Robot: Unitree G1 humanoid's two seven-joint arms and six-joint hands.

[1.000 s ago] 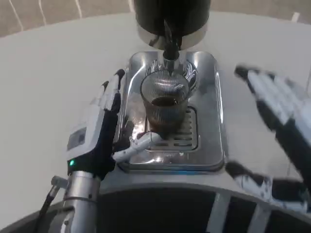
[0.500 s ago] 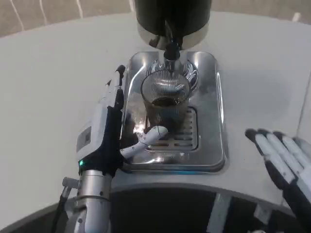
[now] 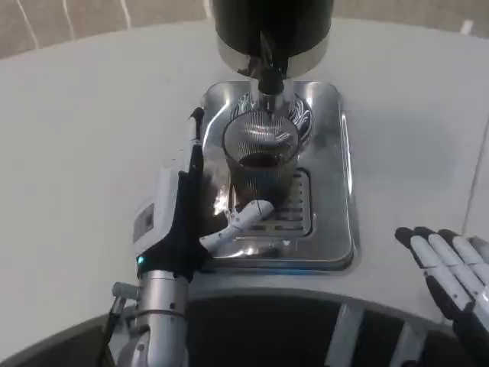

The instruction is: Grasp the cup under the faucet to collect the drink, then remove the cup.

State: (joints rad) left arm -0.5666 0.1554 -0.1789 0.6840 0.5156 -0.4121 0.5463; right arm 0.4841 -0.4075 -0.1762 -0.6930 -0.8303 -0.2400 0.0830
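Note:
A ribbed clear glass cup (image 3: pixel 260 162) with dark drink in it stands on the shiny metal drip tray (image 3: pixel 335 191), right under the black faucet (image 3: pixel 270 70) of the dispenser. My left hand (image 3: pixel 183 210) stands edge-up just left of the cup, fingers stretched along the tray's left rim. Its thumb (image 3: pixel 241 220) reaches across in front of the cup's base. The fingers are apart and do not close around the glass. My right hand (image 3: pixel 449 279) lies at the lower right near the table edge, fingers spread, holding nothing.
The black and silver dispenser body (image 3: pixel 272 27) rises behind the tray. A slotted grate (image 3: pixel 294 210) sits in the tray beside the cup. White tabletop (image 3: pixel 84 138) stretches to the left and right of the tray. The table's curved front edge (image 3: pixel 306 294) runs just below it.
My left hand has moved right, closer to the cup, its thumb now before the cup's base. My right hand has dropped from beside the tray to the lower right corner.

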